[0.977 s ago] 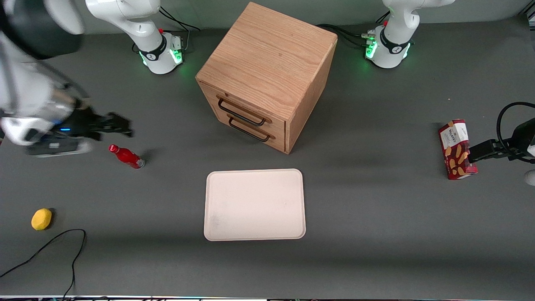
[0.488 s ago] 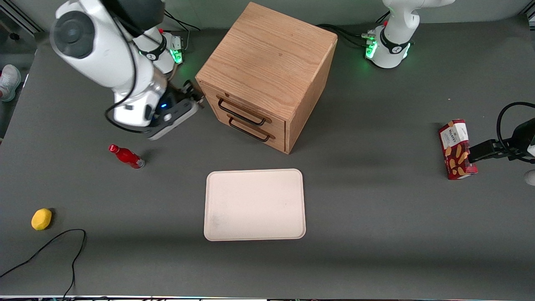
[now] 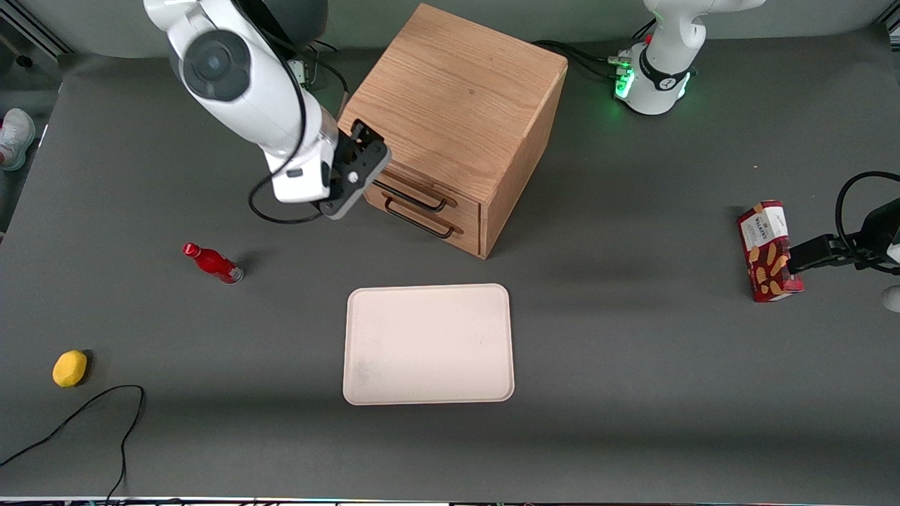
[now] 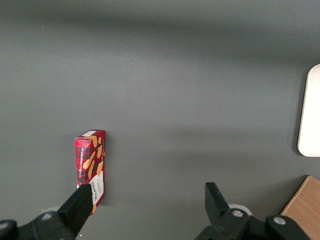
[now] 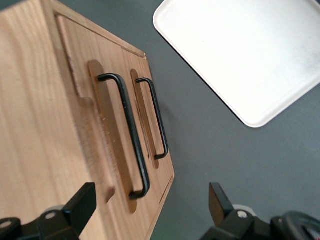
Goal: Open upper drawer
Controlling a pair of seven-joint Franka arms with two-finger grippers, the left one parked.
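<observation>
The light oak cabinet (image 3: 457, 91) stands at the middle of the table, farther from the front camera than the tray. Its upper drawer (image 3: 422, 191) is shut, with a thin black wire handle (image 5: 131, 135). The lower drawer's handle (image 5: 159, 120) runs beside it. My right gripper (image 3: 367, 140) hovers in front of the drawer fronts, at the upper drawer's end nearest the working arm. In the right wrist view the gripper (image 5: 150, 205) is open and empty, and one end of the upper handle lies between its fingers (image 5: 82, 202) without touching them.
A white tray (image 3: 429, 344) lies nearer the front camera than the cabinet. A red bottle (image 3: 212, 263) and a yellow lemon (image 3: 69, 368) lie toward the working arm's end. A red cookie box (image 3: 766, 251) lies toward the parked arm's end.
My right gripper has swung from beside the red bottle across to the cabinet and now sits in front of the upper drawer. Both drawers have stayed shut.
</observation>
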